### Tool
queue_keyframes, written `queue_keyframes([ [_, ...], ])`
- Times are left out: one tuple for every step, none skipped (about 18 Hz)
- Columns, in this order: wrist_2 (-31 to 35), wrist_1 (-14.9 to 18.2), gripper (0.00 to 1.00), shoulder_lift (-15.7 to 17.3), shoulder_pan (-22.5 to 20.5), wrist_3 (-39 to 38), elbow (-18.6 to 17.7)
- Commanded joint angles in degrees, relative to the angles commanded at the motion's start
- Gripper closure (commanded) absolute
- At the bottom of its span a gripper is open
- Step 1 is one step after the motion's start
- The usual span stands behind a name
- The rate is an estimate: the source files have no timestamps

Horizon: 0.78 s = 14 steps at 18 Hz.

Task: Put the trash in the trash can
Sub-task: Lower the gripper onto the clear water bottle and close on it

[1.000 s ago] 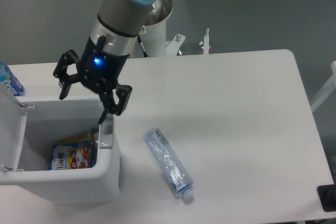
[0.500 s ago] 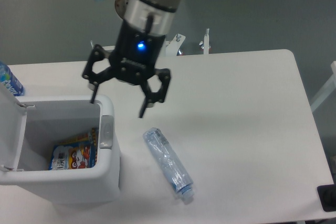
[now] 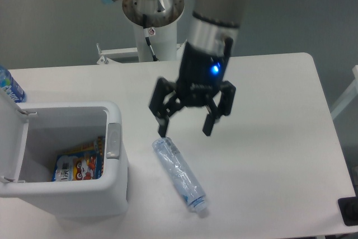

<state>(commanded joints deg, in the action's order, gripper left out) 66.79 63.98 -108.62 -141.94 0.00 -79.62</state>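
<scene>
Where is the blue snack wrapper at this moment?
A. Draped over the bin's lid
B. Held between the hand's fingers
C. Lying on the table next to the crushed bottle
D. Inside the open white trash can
D. The snack wrapper lies at the bottom of the open trash can, while the open hand hangs empty above the crushed bottle out on the table.

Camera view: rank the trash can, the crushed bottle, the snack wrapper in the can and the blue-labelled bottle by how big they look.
1. Trash can, by far.
2. Crushed clear bottle.
3. Snack wrapper, though the can's wall hides part of it.
4. Blue-labelled bottle: only a sliver shows at the frame edge, so its true size is unsure.
</scene>
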Motion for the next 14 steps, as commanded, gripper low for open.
queue_keyframes([
  [0.7,0.53,0.0,-1.14,0.44,0.09,-0.27],
  [1.32,1.31,0.0,-2.11,1.14,0.18,-0.79],
  [1.59,1.76,0.0,-2.9,1.4,0.26,-1.06],
  [1.76,1.94,0.0,-3.78,1.49,0.26,-1.23],
  [1.85,2.2,0.0,-4.31,1.5,0.26,-1.84],
  [2.55,2.29,0.0,-5.1,1.5,0.26,-2.29],
  [4.04,2.38,0.0,-5.98,1.58,0.26,-2.55],
  [5.44,2.38,0.0,-6.95,1.67,0.26,-3.08],
  [6.76,2.38,0.0,-8.0,2.02,0.35,-3.34],
  [7.99,2.38,0.0,-8.62,2.72,0.35,-3.43],
  [8.62,2.38,0.0,-8.97,3.07,0.35,-3.52],
  [8.97,2.29,0.0,-9.67,3.16,0.35,-3.52],
  [9.41,2.2,0.0,-10.46,3.25,0.44,-3.52],
  [10.37,2.11,0.0,-11.51,3.34,0.35,-3.52],
])
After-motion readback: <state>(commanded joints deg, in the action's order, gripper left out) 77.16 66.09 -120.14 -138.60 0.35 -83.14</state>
